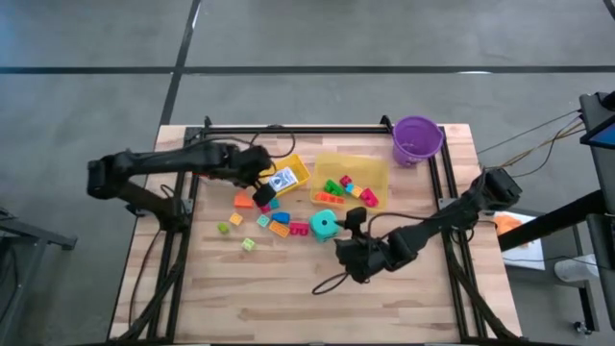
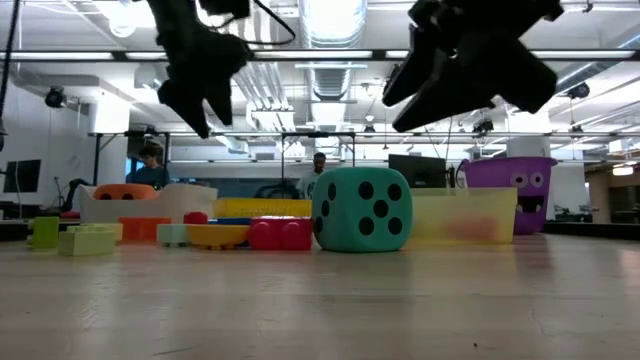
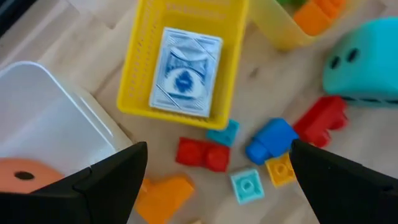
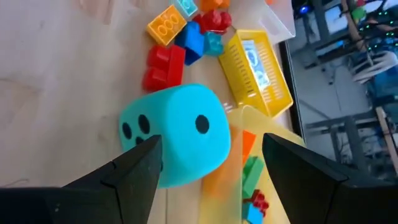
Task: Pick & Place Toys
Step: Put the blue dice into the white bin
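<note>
- The teal dice (image 1: 325, 225) sits on the wooden tabletop (image 1: 288, 298), and everything here is placed from it.
- The right gripper (image 4: 211, 165) hangs just above the teal dice with its fingers partly open, holding nothing.
- The left gripper (image 3: 217, 180) hangs above the bricks on the far side of the dice from the right gripper, spread wide and also holding nothing.
- A red brick (image 1: 299, 229) lies right beside the dice, with a blue brick (image 3: 270, 138) and an orange brick (image 1: 280, 229) a little farther off.
- The yellow basket (image 3: 140, 74) stands past those bricks and holds the blue-white card box (image 3: 185, 72).
- A see-through yellow bin (image 1: 375, 165) stands near the dice with more bricks in it.
- The purple bucket (image 1: 417, 139) stands beyond that bin.
- The orange dice (image 3: 25, 175) lies in a white bin (image 3: 43, 118) well apart from the teal dice.
</note>
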